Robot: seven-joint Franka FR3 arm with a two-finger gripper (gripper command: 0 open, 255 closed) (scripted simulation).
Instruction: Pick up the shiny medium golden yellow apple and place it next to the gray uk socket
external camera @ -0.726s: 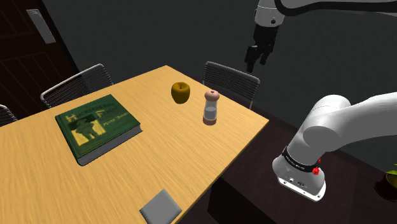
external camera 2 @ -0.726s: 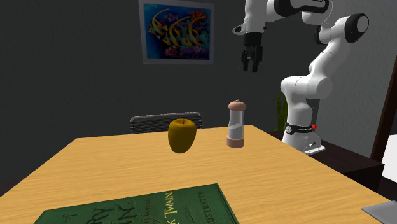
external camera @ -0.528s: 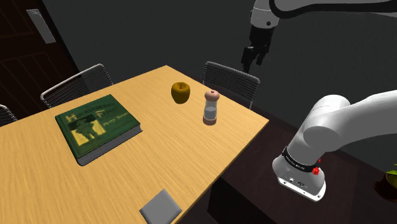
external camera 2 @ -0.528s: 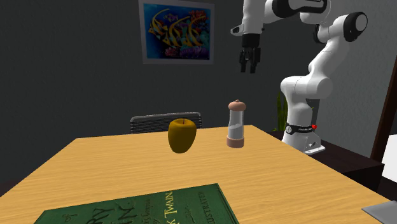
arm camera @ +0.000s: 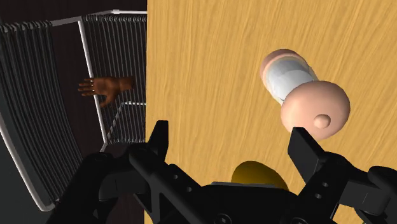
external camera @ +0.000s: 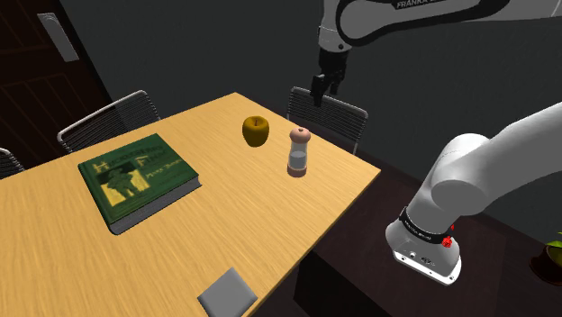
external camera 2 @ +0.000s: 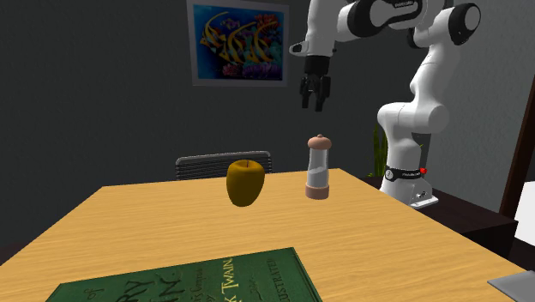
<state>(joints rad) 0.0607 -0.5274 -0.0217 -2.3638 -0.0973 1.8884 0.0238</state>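
Observation:
A shiny golden-yellow apple [external camera: 256,131] [external camera 2: 245,182] stands upright near the far edge of the wooden table [external camera: 236,209]. A flat grey square, the socket [external camera: 227,294] [external camera 2: 517,286], lies at the table's near edge, far from the apple. My gripper [external camera: 319,96] [external camera 2: 311,103] hangs open in the air, well above the table's far edge. It is to the right of the apple in the shoulder view and holds nothing. In the wrist view the gripper [arm camera: 232,143] has its fingers wide apart, and the apple [arm camera: 257,173] peeks out below, partly hidden by the hand.
A clear grinder with a pink cap [external camera: 298,151] [external camera 2: 318,168] [arm camera: 305,92] stands close to the apple. A green book [external camera: 135,177] lies mid-table. Wire chairs [external camera: 329,113] [external camera: 108,121] ring the table. The stand [external camera: 425,248] is beside it.
The gripper has swung toward the shoulder view's left and slightly down, closer to the apple. It stays open. Apple, grinder and socket have not moved.

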